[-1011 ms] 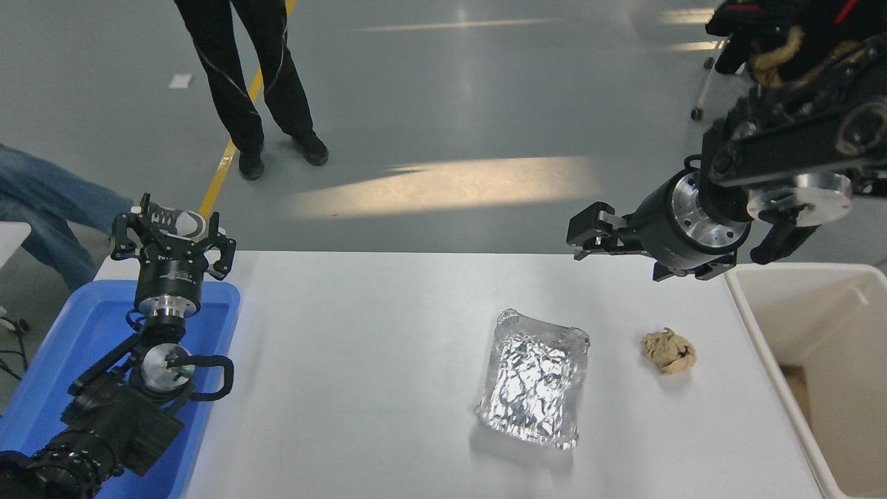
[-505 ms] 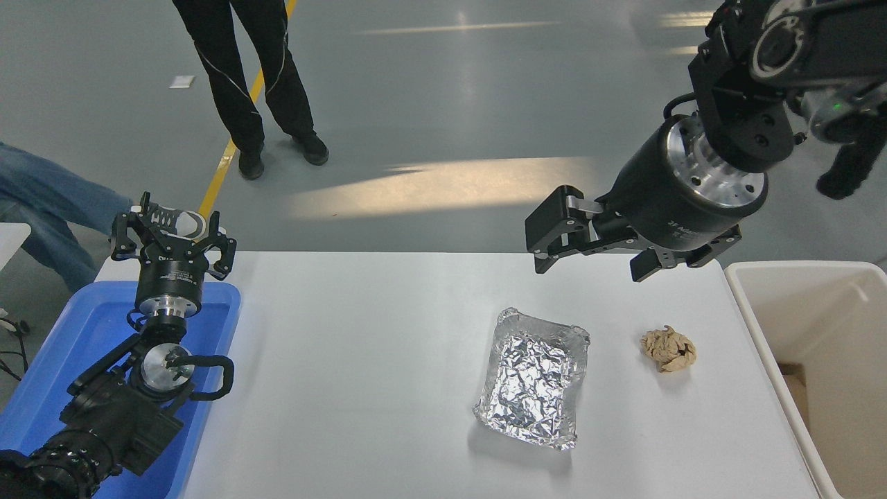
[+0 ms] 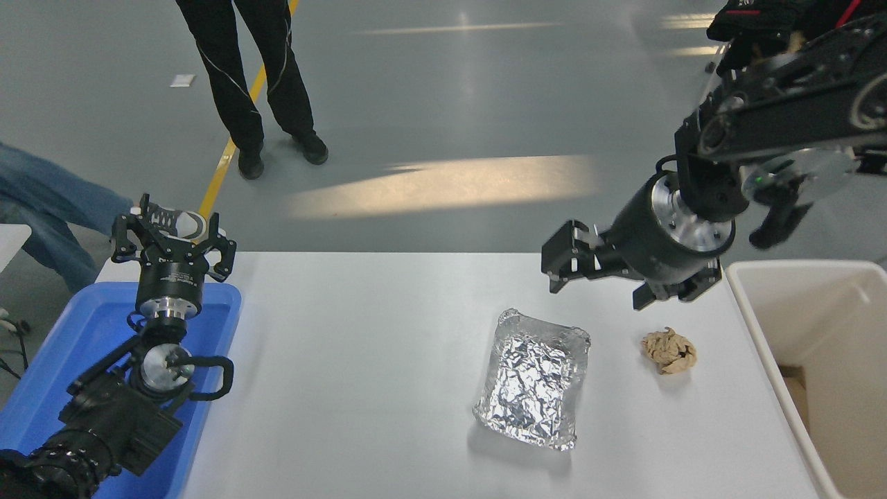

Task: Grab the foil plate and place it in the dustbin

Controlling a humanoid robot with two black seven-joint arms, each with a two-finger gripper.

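- Right gripper (image 3: 563, 260) hovers fingers apart, empty, arm reaching in from two o'clock
- Foil plate (image 3: 532, 378) lies on the bench at its six o'clock
- Dustbin (image 3: 762, 326) at three o'clock

Crinkled silver foil plate (image 3: 533, 378) stands clear on white table (image 3: 360, 360). Sole nearby obstacle: crumpled tan paper ball (image 3: 669, 351), right, between plate and cream-white plastic dustbin (image 3: 762, 333).

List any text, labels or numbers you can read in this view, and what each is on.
None can be read.
Right gripper: faint pale print on its black body, too small and blurred to read.
Left gripper: small pale print on its black collar, also unreadable.
Foil plate, paper ball, dustbin, blue tray: no markings visible.
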